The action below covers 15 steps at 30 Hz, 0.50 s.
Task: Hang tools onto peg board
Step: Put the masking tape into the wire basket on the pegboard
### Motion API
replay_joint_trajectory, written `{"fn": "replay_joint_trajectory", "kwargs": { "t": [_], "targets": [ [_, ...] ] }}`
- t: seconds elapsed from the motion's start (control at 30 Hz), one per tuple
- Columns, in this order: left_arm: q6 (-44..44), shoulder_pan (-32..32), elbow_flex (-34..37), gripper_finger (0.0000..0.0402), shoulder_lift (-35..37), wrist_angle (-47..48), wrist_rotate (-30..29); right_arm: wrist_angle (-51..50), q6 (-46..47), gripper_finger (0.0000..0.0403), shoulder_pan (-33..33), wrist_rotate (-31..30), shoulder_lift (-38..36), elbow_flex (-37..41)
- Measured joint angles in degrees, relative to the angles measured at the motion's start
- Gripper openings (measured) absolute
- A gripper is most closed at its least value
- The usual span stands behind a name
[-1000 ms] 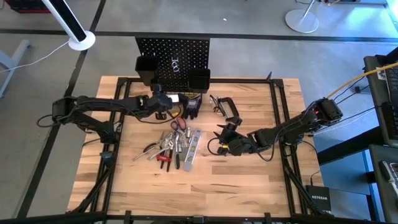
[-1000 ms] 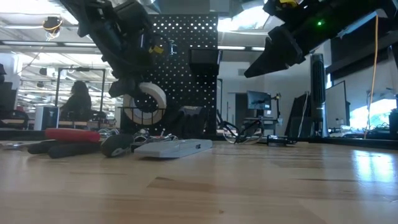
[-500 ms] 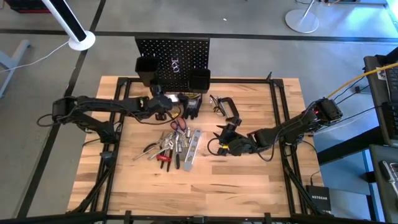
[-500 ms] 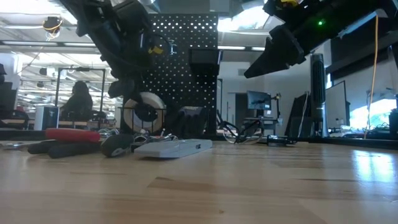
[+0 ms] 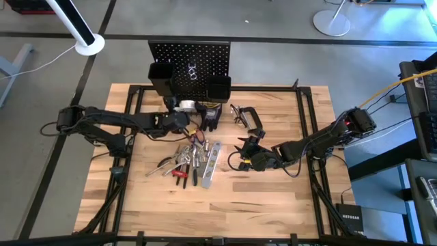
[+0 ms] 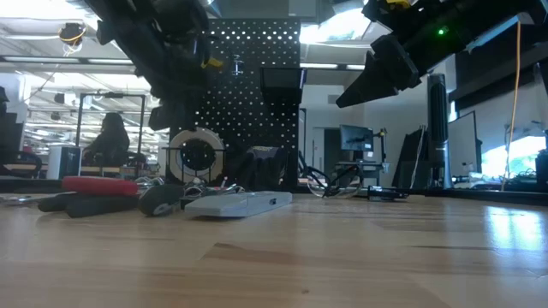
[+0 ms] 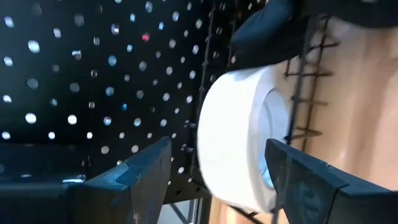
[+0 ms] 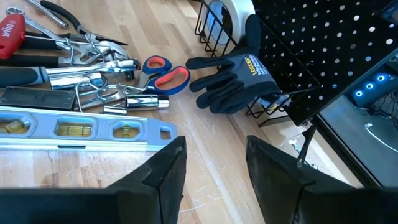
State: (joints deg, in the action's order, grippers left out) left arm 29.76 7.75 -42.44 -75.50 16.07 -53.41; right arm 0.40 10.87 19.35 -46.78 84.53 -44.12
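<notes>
Tape roll (image 5: 183, 104), pale and round, standing on its edge inside the wire basket (image 7: 305, 93) at the foot of the peg board (image 5: 191, 58). Left gripper (image 5: 177, 118) just in front of that basket, well above the table (image 5: 273, 198), pointing at the board. Fingers (image 7: 143, 168) spread wide, one on each side of the roll, not pinching it; no touch to be seen. Black gloves (image 5: 212, 116) right beside the basket, draped at the bottom of the board. Black C-clamp (image 5: 249, 116) lying a little farther to the right of the gloves. Heap of tools in the middle of the table: silver level bar (image 5: 212, 164), scissors (image 8: 165, 71) with red and blue rings, red-handled pliers (image 5: 179, 174), and shiny metal tools all mixed up. Right gripper (image 5: 247, 147) hanging in the air to the right of the heap, near the clamp, well apart from the board. Fingers (image 8: 161, 174) parted, nothing between them.
</notes>
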Motion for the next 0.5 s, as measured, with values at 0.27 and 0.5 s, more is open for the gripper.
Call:
{"fn": "replay_joint_trajectory", "kwargs": {
  "t": [0.27,0.5],
  "targets": [
    [-8.5,-2.5,0.0,0.0249,0.0,1.0,-5.5,0.0,0.0,0.0168,0.0,0.5,0.0,0.0],
    [-30.3,-3.7,0.0,0.0249,0.0,9.3,12.6,0.0,0.0,0.0168,0.0,1.0,0.0,0.0]
  ]
}}
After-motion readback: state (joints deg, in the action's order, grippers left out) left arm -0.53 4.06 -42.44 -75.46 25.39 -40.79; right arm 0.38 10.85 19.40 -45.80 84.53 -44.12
